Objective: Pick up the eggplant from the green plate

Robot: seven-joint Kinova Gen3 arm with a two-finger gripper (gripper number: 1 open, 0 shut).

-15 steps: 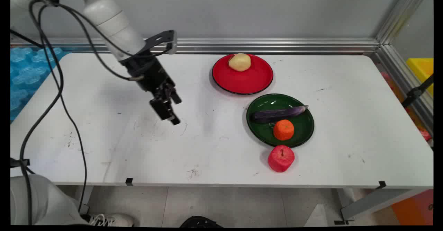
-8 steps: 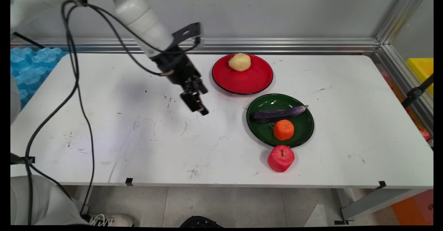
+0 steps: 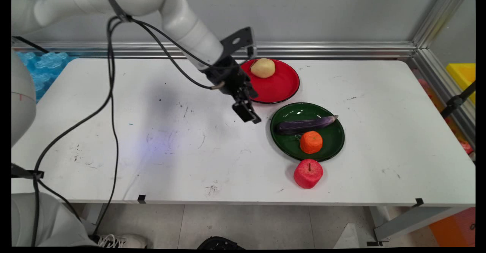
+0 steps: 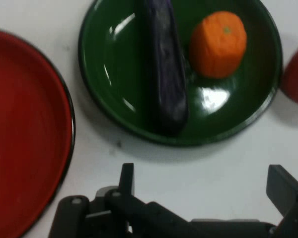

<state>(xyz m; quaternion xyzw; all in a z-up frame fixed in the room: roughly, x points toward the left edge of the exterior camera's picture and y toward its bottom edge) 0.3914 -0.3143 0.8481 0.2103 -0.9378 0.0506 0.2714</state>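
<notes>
My gripper point(image 3: 251, 115) hangs open and empty above the table, between the red plate point(image 3: 283, 90) and the green plate point(image 3: 330, 148). The hand view shows its two fingers spread wide, gripper point(image 4: 203, 186) over bare table just short of the green plate point(image 4: 109, 74). On that plate lie a purple eggplant point(image 3: 305, 124) point(image 4: 165, 69) and an orange point(image 3: 311, 142) point(image 4: 218, 44). A yellowish potato point(image 3: 262, 68) sits at the back of the red plate point(image 4: 25, 139). A red apple point(image 3: 308, 173) point(image 4: 297, 74) stands on the table in front of the green plate.
Black cables point(image 3: 110, 105) hang from the arm over the table's left half. An aluminium rail point(image 3: 322, 49) runs along the back wall and down the right side. Blue moulded padding point(image 3: 41, 65) lies off the table's left end.
The arm has swept rightward across the table, carrying the open gripper from the left-middle to the gap beside the two plates. The fruit and plates have not moved.
</notes>
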